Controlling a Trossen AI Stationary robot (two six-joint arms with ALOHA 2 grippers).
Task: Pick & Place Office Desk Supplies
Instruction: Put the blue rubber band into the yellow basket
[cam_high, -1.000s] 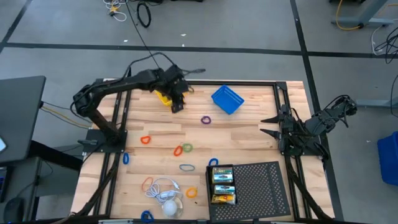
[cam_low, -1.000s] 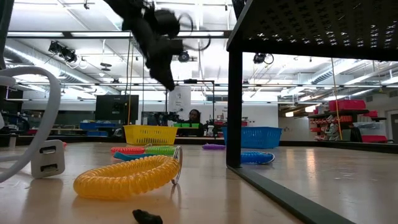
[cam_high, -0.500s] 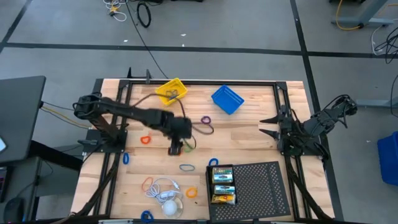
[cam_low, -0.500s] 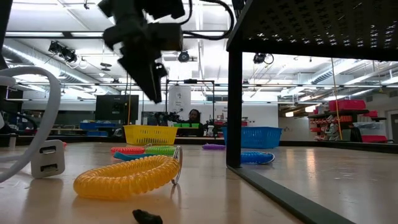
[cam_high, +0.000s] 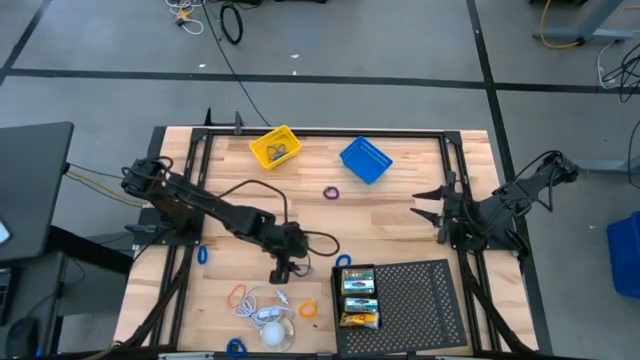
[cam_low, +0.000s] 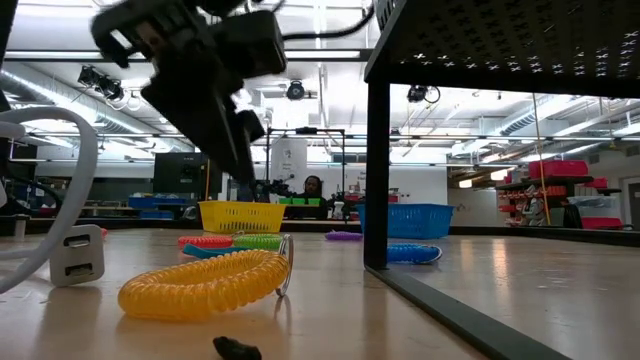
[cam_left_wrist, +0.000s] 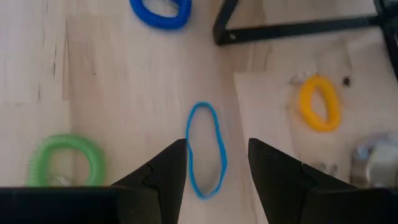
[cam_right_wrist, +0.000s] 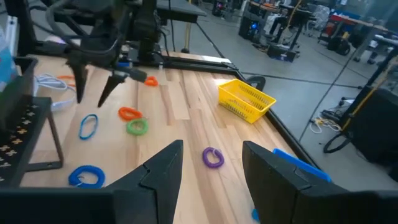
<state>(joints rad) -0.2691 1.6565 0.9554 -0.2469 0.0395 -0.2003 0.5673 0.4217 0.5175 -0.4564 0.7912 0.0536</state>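
Left gripper (cam_left_wrist: 216, 163) of mine hangs with its fingers apart and nothing between them, straight above the thin blue band (cam_left_wrist: 206, 150) lying flat on the wood (a green loop (cam_left_wrist: 66, 159) and a yellow loop (cam_left_wrist: 319, 103) lie off to either side); my right gripper (cam_high: 428, 201) waits open at the table's right edge

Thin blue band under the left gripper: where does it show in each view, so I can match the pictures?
High view: the thin blue band lies lower centre, just beside the left gripper.
Low view: cannot make it out.
Left wrist view: centre, between the open fingers.
Right wrist view: left of centre, flat on the wood.
Shared landmark: the thick blue coil, close to the band in the high and both wrist views.
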